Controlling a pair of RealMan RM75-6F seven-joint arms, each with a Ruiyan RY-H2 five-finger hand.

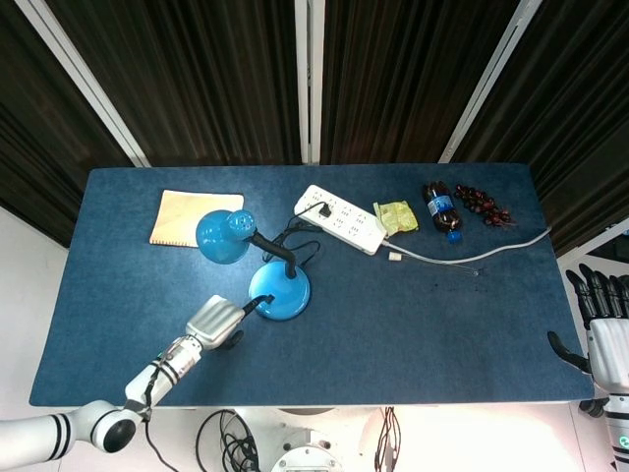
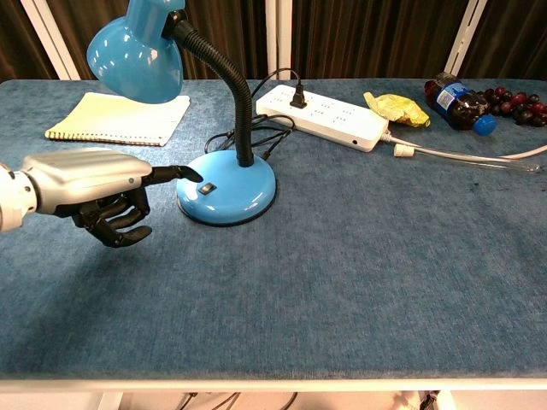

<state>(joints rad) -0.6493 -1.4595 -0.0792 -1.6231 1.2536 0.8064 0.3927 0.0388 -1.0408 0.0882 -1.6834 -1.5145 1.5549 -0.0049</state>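
A blue desk lamp (image 1: 224, 236) (image 2: 137, 55) stands on a round base (image 1: 279, 290) (image 2: 226, 190) with a small black switch (image 2: 206, 189). My left hand (image 1: 218, 320) (image 2: 98, 193) reaches one pointed finger (image 2: 177, 174) onto the base's left edge, just short of the switch, while its other fingers curl in; it holds nothing. My right hand (image 1: 605, 324) stays at the table's right edge with fingers spread, holding nothing; the chest view does not show it.
A white power strip (image 1: 340, 218) (image 2: 322, 116) with the lamp's cord plugged in lies behind the base. A yellow notepad (image 1: 195, 218) (image 2: 120, 117) sits back left. A yellow packet (image 1: 396, 216), a cola bottle (image 1: 441, 209) and grapes (image 1: 482, 205) lie back right, with a white cable (image 1: 482, 253).
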